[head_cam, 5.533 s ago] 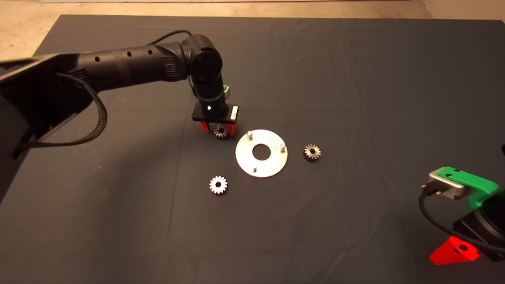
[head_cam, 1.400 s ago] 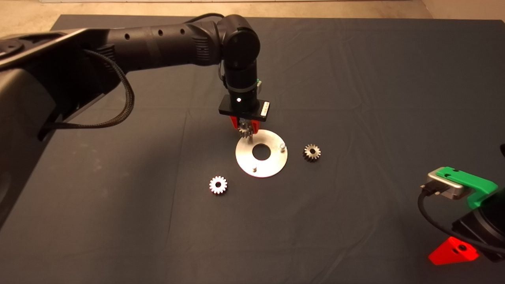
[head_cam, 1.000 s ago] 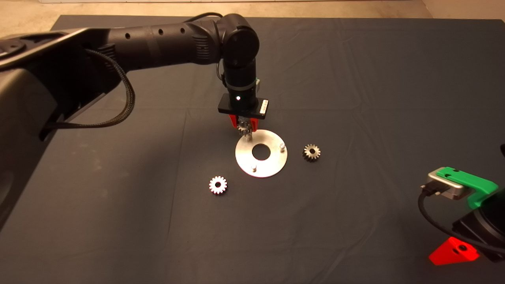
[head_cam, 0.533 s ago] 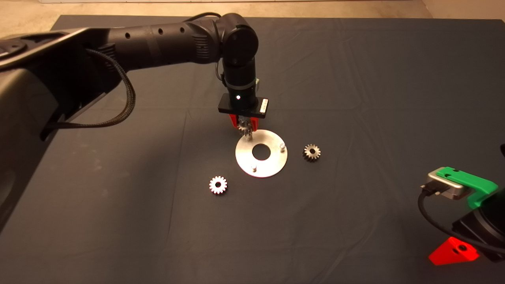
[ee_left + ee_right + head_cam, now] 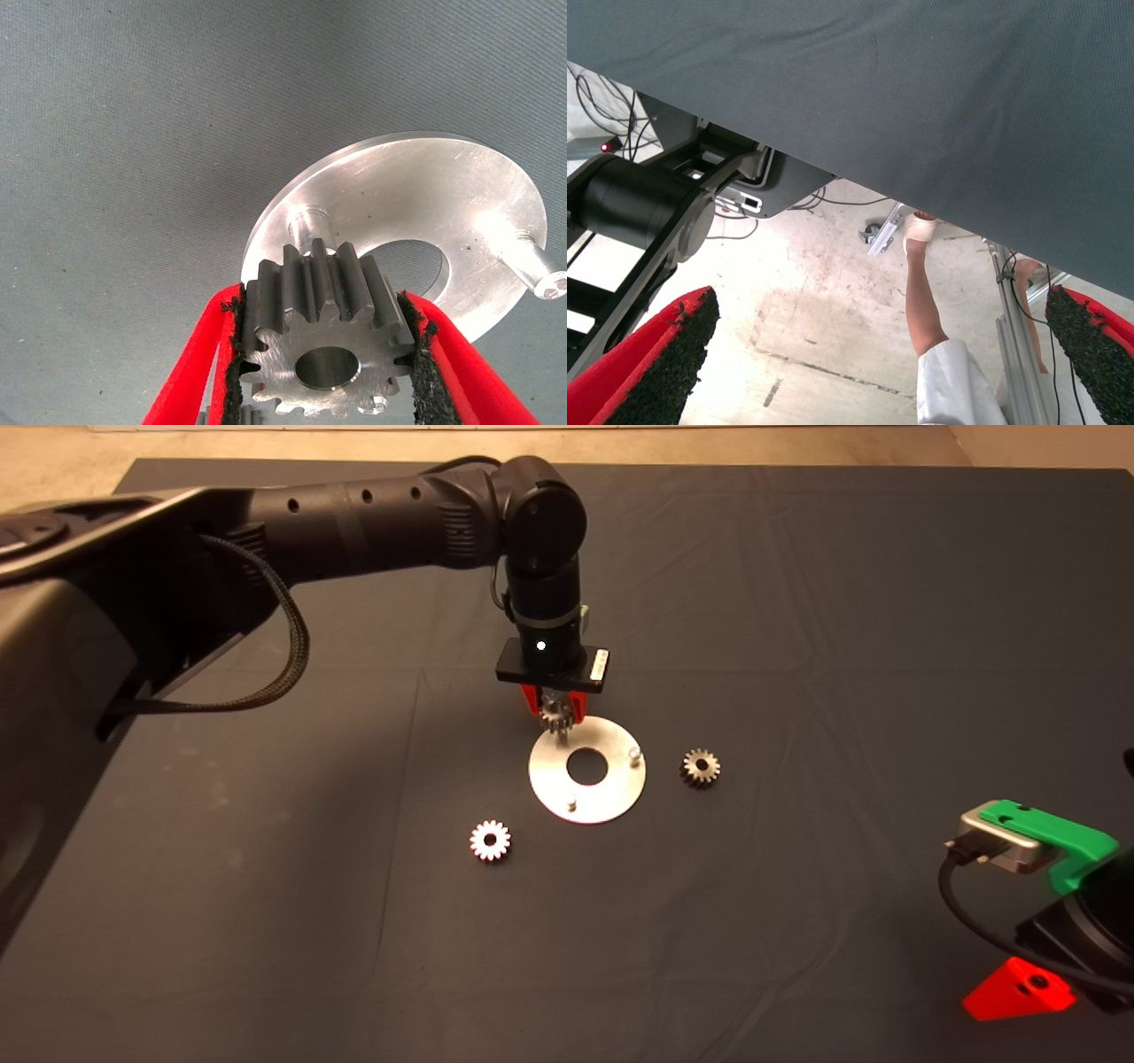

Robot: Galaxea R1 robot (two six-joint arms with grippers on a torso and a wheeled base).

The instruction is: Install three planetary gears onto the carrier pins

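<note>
My left gripper (image 5: 554, 707) is shut on one planetary gear (image 5: 555, 712), holding it just above the far-left carrier pin (image 5: 562, 735) of the silver disc (image 5: 616, 786). In the left wrist view the gear (image 5: 319, 350) sits flat between the black pads (image 5: 232, 354), with that pin (image 5: 310, 221) right behind it and apart from its hole. Two other pins (image 5: 634, 755) (image 5: 572, 804) stand bare. One gear (image 5: 490, 840) lies on the mat to the disc's lower left, another (image 5: 700, 768) to its right. My right gripper (image 5: 1019, 988) is parked at the lower right, open.
The dark mat (image 5: 797, 602) covers the table, with the bare floor beyond its far edge. The right wrist view shows the mat's underside edge, a robot base (image 5: 647, 204) and a person's leg (image 5: 926, 301) on the floor.
The left gripper took the gear from the mat left of the disc and carried it over the far-left pin. In the last half second it shifted slightly right and lower.
</note>
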